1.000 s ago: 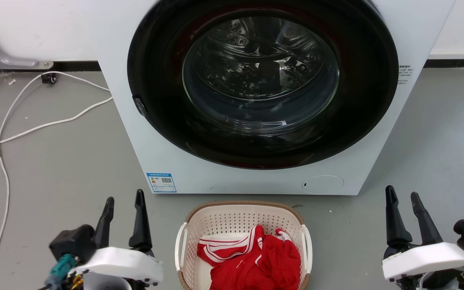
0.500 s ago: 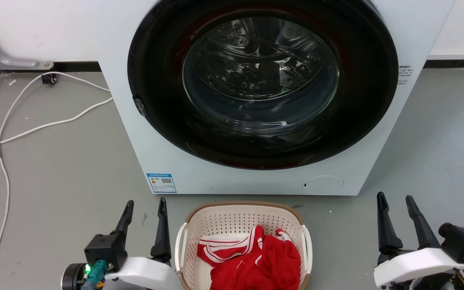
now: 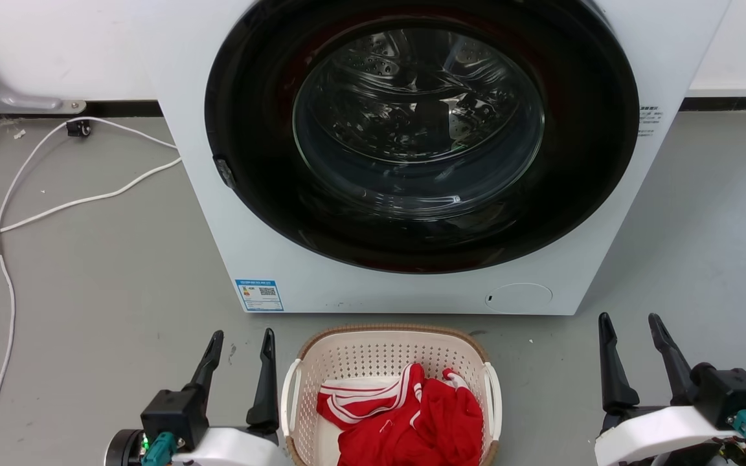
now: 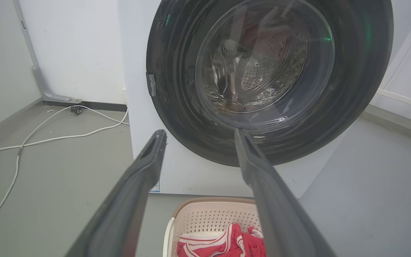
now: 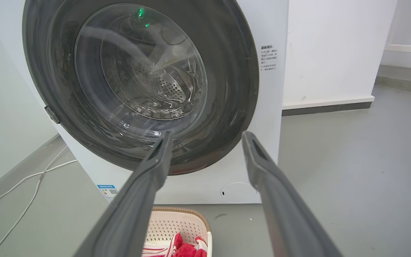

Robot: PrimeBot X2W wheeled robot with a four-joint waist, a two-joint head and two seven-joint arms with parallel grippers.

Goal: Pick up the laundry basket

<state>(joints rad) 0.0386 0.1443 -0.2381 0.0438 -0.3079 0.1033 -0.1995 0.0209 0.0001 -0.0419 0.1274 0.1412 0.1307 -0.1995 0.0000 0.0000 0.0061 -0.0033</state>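
Observation:
The laundry basket [image 3: 373,353] sits on the grey floor at the bottom centre of the head view, cream and perforated with a brown rim and white side handles. Red clothing with white stripes [image 3: 412,421] lies inside it. My left gripper [image 3: 242,343] stands open just left of the basket's left handle, holding nothing. My right gripper [image 3: 630,327] is open, well to the right of the basket. The left wrist view shows the basket [image 4: 209,217] low between my left gripper's [image 4: 200,134] fingers. In the right wrist view the basket [image 5: 177,225] lies at the bottom, below my right gripper [image 5: 207,135].
A white washing machine [image 3: 282,259] with a large dark round door [image 3: 421,136] stands right behind the basket. White cables [image 3: 56,194] trail across the floor at the left. Walls [image 3: 56,45] close off the back. Grey floor [image 3: 703,246] lies to the right of the machine.
My left gripper has moved right, close beside the basket's left handle. My right gripper has shifted left and a little down the head view, toward the basket. The basket has stayed put.

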